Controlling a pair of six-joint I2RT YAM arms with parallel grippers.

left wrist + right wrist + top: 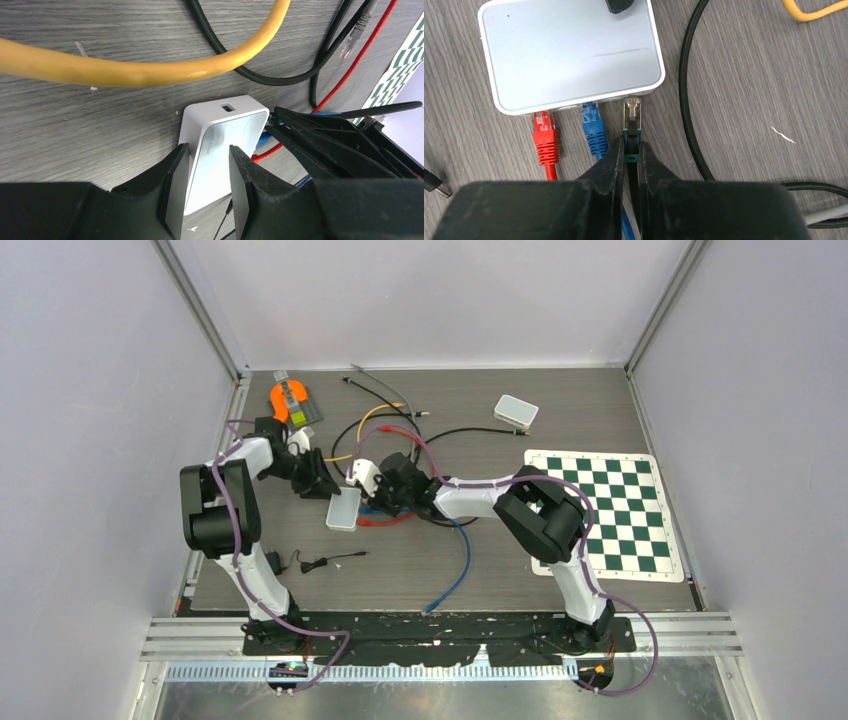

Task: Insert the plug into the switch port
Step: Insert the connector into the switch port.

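Plug (pixel 631 117), pinched in the right gripper (pixel 630 150), is aimed lengthwise into the switch (pixel 569 55) port (pixel 632 98), seemingly barely entered.

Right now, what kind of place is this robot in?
Probably a robot test booth in a lab, not a home: plain walls and metal rails box in one table, strewn with cables, a switch and a chess mat.

Overhead looks down; wrist views (close, perhaps steep) share switch (pixel 225 140).
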